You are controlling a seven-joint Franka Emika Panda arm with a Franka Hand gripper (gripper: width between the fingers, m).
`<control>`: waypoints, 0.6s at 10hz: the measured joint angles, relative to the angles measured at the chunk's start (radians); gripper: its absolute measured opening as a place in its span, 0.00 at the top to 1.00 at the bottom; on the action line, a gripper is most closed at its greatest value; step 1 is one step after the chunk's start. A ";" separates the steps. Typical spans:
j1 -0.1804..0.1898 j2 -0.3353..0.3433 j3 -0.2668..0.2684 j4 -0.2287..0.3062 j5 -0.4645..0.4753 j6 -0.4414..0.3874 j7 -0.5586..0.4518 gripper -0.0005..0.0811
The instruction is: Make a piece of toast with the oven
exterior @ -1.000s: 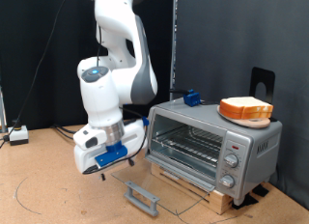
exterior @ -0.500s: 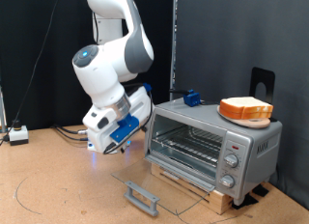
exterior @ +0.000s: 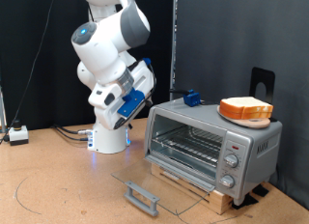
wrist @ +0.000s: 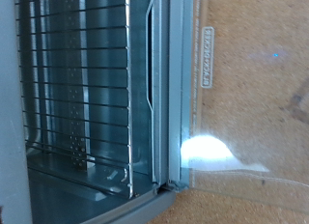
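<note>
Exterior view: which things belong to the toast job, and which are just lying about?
Job:
- oven, door folded down open, rack bare
- toast on plate atop oven
- gripper, raised beside oven at the view's left, holding nothing

Lying about:
- blue object atop oven
- small box, cable on table

The oven (exterior: 212,144) was silver, its wire rack (wrist: 92,94) a grid of thin grey bars, its door handle (exterior: 142,197) grey. The piece of toast (exterior: 247,107) was pale tan with darker brown crust, on a pale pinkish-tan plate (exterior: 232,114). The arm (exterior: 106,65) was white, blue near the hand; the tabletop (exterior: 48,185) brown
</note>
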State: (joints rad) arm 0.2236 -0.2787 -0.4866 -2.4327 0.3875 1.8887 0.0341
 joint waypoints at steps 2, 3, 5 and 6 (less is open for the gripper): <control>-0.006 -0.047 0.016 -0.027 -0.030 0.011 0.046 0.00; 0.003 -0.046 0.011 -0.026 0.026 0.004 -0.028 0.00; 0.049 -0.065 0.006 -0.013 0.131 -0.075 -0.214 0.00; 0.072 -0.083 0.006 -0.009 0.157 -0.112 -0.313 0.00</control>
State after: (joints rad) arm 0.2955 -0.3617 -0.4811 -2.4415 0.5449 1.7767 -0.2787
